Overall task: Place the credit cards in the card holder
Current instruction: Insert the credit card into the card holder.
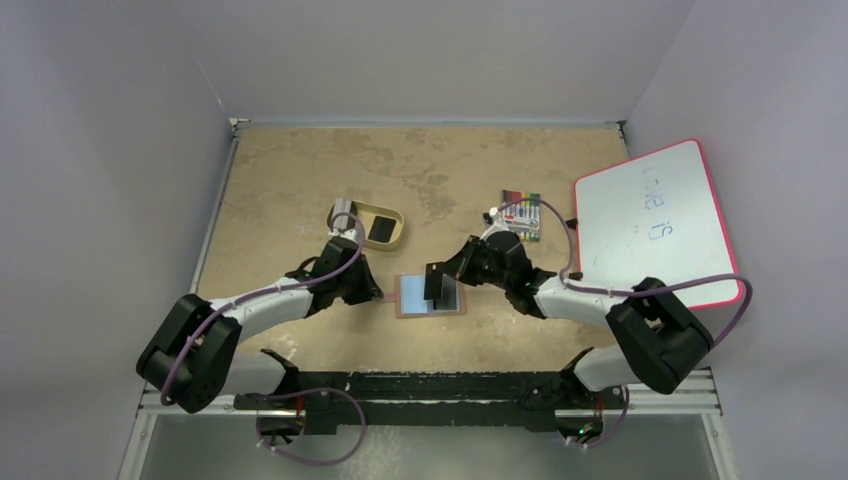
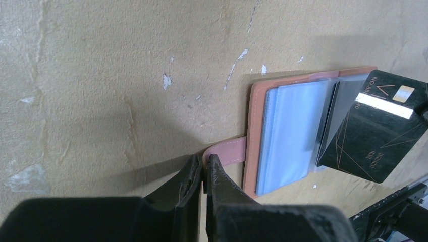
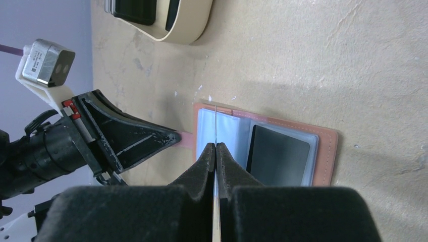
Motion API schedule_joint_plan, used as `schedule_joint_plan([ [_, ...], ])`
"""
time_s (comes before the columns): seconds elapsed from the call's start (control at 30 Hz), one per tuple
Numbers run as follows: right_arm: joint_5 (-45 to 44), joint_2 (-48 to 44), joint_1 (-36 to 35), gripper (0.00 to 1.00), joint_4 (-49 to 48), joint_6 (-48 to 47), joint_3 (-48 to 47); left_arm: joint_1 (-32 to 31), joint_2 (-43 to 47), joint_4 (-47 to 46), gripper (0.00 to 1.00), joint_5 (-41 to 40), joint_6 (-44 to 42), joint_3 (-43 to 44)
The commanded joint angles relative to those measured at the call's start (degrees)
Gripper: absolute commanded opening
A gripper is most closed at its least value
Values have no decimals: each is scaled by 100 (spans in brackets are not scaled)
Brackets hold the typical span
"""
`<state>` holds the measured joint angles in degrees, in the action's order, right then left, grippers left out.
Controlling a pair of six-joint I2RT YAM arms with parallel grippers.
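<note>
Card holder (image 2: 257, 131): lying open on the bench (image 1: 300, 180), blue-grey pockets facing up, a dark grey card (image 3: 279, 156) sitting in one clear pocket.
Left hand (image 2: 204, 169): clamping its fingers tight on the holder's strap (image 2: 229, 151) at the bench surface.
Right hand (image 3: 215, 151): gripping a black credit card (image 2: 376, 131) by one edge, tilting it over the holder's pockets.
Tray (image 3: 194, 25): sitting apart from the holder on the far side, holding more dark cards (image 3: 134, 10).
</note>
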<state>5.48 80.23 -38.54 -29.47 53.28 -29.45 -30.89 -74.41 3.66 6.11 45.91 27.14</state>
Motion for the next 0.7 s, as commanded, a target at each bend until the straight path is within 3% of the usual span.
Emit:
schedule_joint_plan([
  [0.0,-194,-68,31,0,-175,-26,77,-56,-35,-235,0,-81,60,56],
  [0.67,-141,240,137,0,-526,-126,285,-162,-95,-269,0,-162,100,64],
])
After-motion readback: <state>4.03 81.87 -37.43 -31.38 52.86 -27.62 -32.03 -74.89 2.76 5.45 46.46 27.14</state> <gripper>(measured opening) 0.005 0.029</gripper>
